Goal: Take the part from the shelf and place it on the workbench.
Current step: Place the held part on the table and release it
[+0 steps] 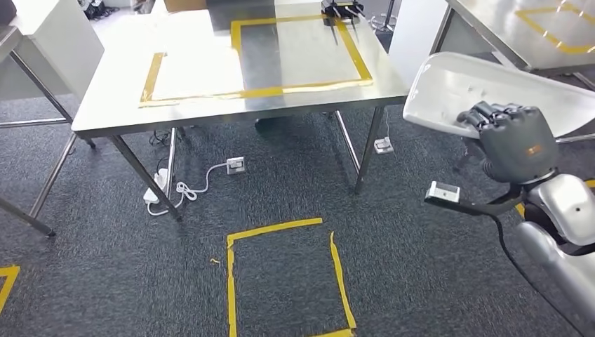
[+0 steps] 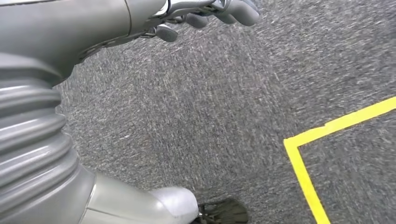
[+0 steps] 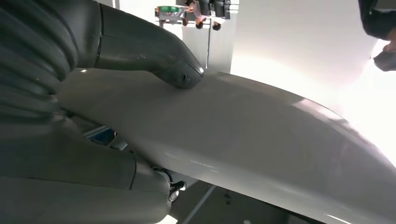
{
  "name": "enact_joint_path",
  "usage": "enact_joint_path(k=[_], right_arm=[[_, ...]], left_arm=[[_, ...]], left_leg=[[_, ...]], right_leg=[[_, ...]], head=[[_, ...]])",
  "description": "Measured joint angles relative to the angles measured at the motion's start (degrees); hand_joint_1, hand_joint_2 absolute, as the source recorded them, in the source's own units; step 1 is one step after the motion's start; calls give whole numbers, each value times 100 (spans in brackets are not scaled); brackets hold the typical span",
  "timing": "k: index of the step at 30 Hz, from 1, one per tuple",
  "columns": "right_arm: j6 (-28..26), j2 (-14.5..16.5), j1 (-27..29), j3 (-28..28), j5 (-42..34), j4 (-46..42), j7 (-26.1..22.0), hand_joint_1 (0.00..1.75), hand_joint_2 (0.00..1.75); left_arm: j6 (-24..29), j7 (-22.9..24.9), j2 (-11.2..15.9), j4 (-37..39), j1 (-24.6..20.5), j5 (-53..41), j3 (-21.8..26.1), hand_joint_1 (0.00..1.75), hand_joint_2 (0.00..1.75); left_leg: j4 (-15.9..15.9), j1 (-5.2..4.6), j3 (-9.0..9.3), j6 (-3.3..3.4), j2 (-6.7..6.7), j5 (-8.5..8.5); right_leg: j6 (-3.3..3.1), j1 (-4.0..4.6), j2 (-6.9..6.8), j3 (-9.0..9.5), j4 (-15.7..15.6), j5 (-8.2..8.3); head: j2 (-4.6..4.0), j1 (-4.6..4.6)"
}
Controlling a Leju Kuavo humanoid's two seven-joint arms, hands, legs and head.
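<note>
My right hand [image 1: 516,140] grips a large white curved part [image 1: 484,88] by its near edge, holding it in the air at the right, beside the steel workbench [image 1: 112,98]. In the right wrist view my thumb [image 3: 154,51] presses on the part's smooth white surface [image 3: 261,135] and the other fingers [image 3: 116,177] clamp it from underneath. The workbench top carries two yellow tape rectangles [image 1: 298,53] and lies ahead to the left of the part. My left hand [image 2: 219,9] hangs over grey carpet, with its fingers curled and nothing in them.
Yellow tape marks a square on the carpet [image 1: 284,277] in front of me. White power strips and cables [image 1: 182,186] lie under the workbench between its legs. A second steel table [image 1: 533,31] stands at the far right. A dark fixture [image 1: 342,10] sits at the bench's far edge.
</note>
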Motion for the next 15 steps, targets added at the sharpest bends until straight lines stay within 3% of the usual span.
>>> enact_joint_path(k=[1,3,5,7,8,9,11,12,13,15], right_arm=[[-2,-1,-10,-1,-2,-4,1,175,175],[-3,-1,-9,-1,-3,-11,1,175,175],[-5,10,17,0,16,-11,-2,175,175],[-5,56,54,7,101,-9,-9,175,175],[-4,97,66,16,171,-8,-14,175,175],[-3,151,71,29,249,-3,-17,175,175],[0,289,45,58,402,35,-28,175,175],[5,365,15,69,467,68,-45,175,175],[9,434,-25,75,516,104,-62,175,175],[14,530,-106,80,577,164,-87,175,175]], left_arm=[[0,-2,5,-2,-12,0,1,0,175],[0,-6,8,-1,-40,-1,2,0,175],[0,-10,-1,3,-44,-1,3,0,175],[0,-4,-1,5,-21,2,6,0,175],[0,4,-1,6,-10,1,8,0,175],[0,13,0,7,-3,-1,8,0,175],[0,28,0,8,13,-15,10,0,175],[-1,36,-2,9,20,-26,10,0,175],[-1,44,-7,9,25,-38,10,0,175],[-2,57,-25,9,20,-51,9,0,175]], left_leg=[[177,3,-58,-26,14,34],[789,16,-439,-71,45,-15],[1462,23,-978,-104,60,-320],[1598,24,-1294,-100,65,-574],[1405,23,-1326,-83,66,-496],[1082,20,-1295,-59,70,-252],[375,4,-1207,-3,84,417],[160,-6,-1165,24,89,638],[38,-9,-1147,54,90,755],[-12,5,-1041,120,85,792]], right_leg=[[-47,-10,6,61,-11,-28],[-106,-13,6,186,-26,-109],[-124,-14,5,296,-28,-221],[-123,-13,9,439,-28,-346],[-118,-13,11,529,-28,-415],[-108,-14,13,618,-29,-486],[-73,1,22,757,-26,-622],[-42,12,30,793,-40,-689],[-6,24,41,834,-27,-722],[56,36,52,886,14,-740]], head=[[0,-6],[0,-10],[0,-11],[0,-12],[0,-12],[0,-13],[0,-17],[0,-17],[0,-18],[0,-15]])
